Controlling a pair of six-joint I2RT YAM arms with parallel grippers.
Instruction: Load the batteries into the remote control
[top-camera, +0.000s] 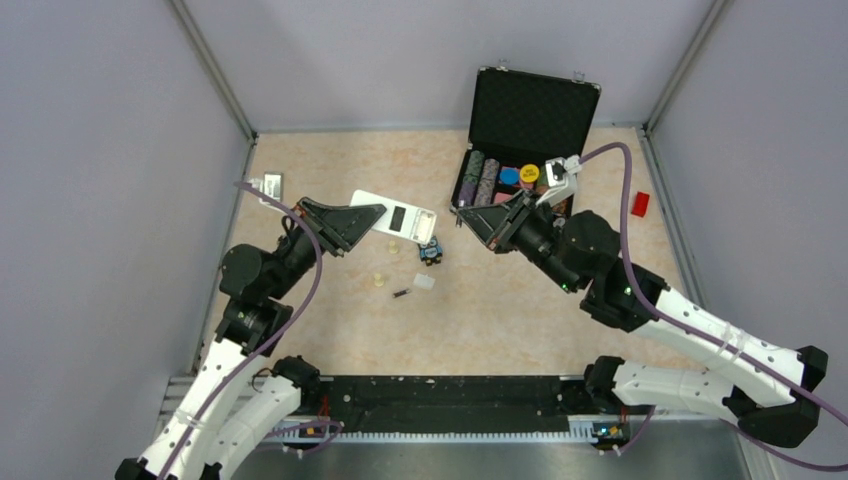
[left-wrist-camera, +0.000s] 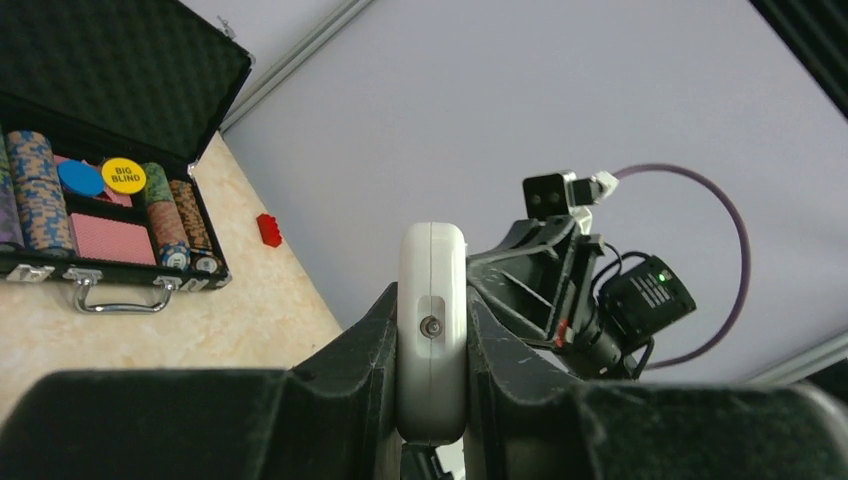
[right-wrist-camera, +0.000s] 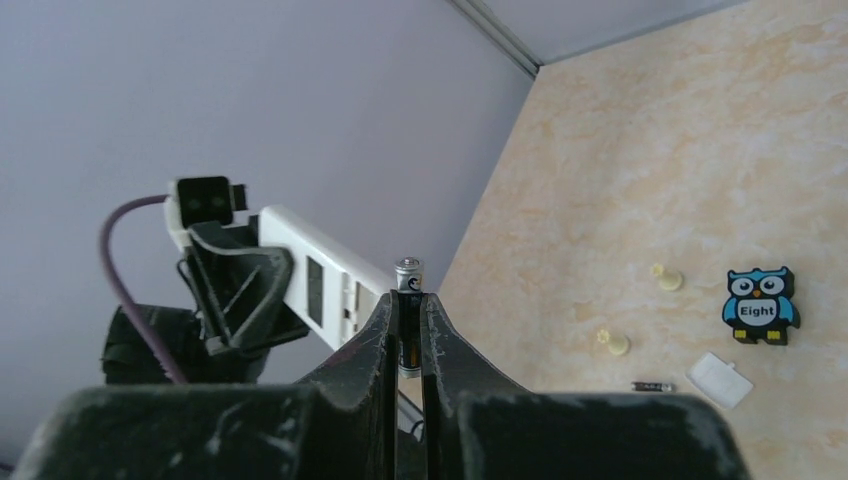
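Observation:
The remote control (top-camera: 405, 218) is a white bar held in the air, back face up, with its pale bay (top-camera: 397, 217) showing. My left gripper (top-camera: 345, 222) is shut on its left end; in the left wrist view the remote's edge (left-wrist-camera: 432, 320) sits clamped between my fingers (left-wrist-camera: 380, 360). My right gripper (top-camera: 466, 218) is shut on one battery (right-wrist-camera: 408, 275), whose pale metal end sticks up past the fingertips, a short gap right of the remote (right-wrist-camera: 320, 285). The second battery (top-camera: 401, 293) lies on the table, and also shows in the right wrist view (right-wrist-camera: 652, 385).
A blue owl toy (top-camera: 431, 251), two cream pegs (top-camera: 393, 246) (top-camera: 378, 280) and a small white cover (top-camera: 424, 282) lie under the remote. An open black poker-chip case (top-camera: 520, 150) stands at the back. A red block (top-camera: 640, 204) lies far right, a white item (top-camera: 270, 186) far left.

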